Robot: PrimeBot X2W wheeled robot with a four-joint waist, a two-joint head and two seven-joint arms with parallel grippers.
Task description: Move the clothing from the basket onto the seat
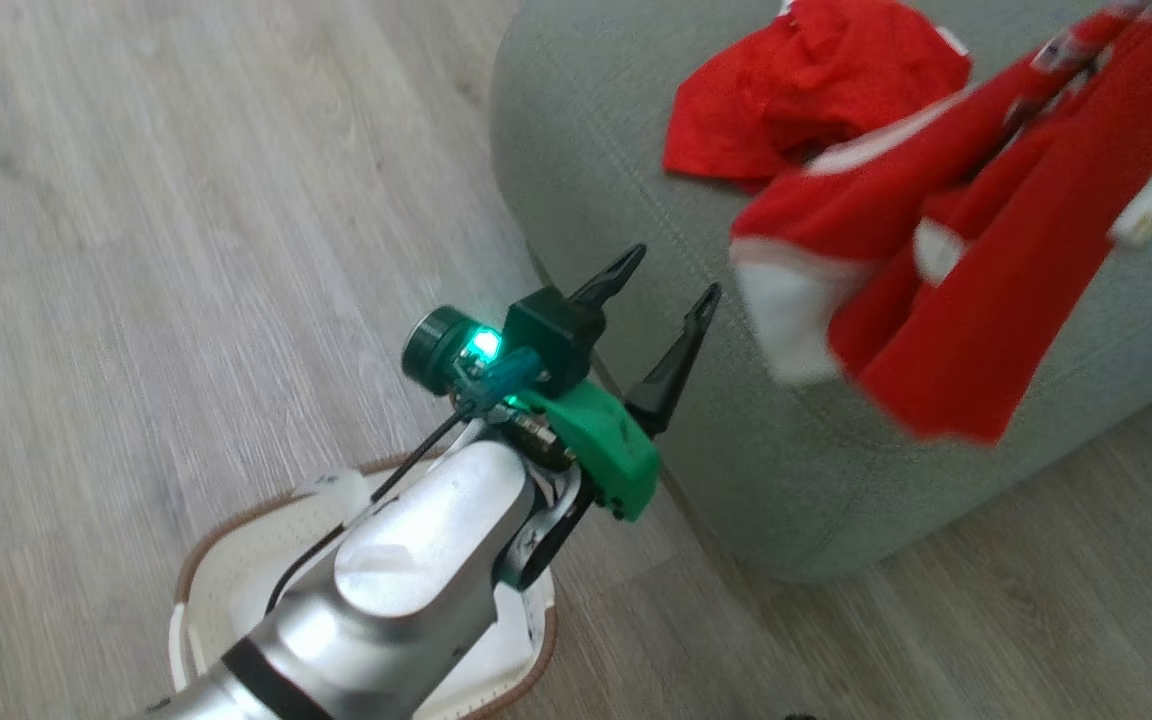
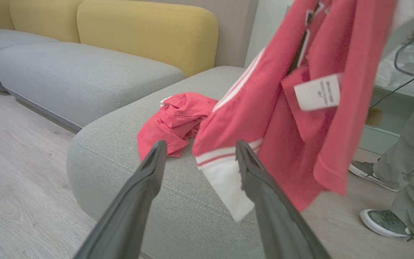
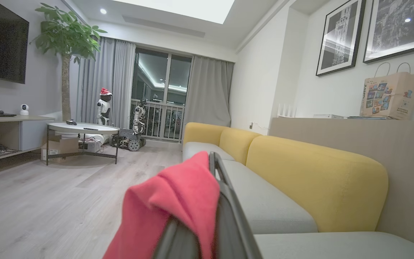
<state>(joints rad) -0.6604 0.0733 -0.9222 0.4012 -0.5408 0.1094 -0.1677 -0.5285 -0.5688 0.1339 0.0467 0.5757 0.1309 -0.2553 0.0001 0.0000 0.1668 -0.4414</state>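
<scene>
On the seat (image 1: 616,150), in from its rounded corner: crumpled garment (image 1: 806,80), lying in a heap, clear of the stitched edge. Over the seat's near edge, in the air: hanging garment (image 1: 956,300), red with white stripes and a white hem, blurred, white label (image 2: 316,91) showing on its inner side. Cannot tell whether touching the seat. Pinched at the top in the right gripper (image 3: 214,169), fingers closed together, red cloth draped over them. Left gripper (image 1: 674,272) spread wide, holding nothing, fingers over the seat's edge near its rounded corner, fingertips pointing toward the white hem and near it. Under the left forearm, on the floor, near the seat's corner: basket (image 1: 198,555), brown rim and white inside showing, much hidden by the arm. Behind the seat, yellow backrests (image 3: 314,180). Past the seat's far side, standing on the floor: a person's legs (image 2: 404,162) in grey trousers and grey shoes.
</scene>
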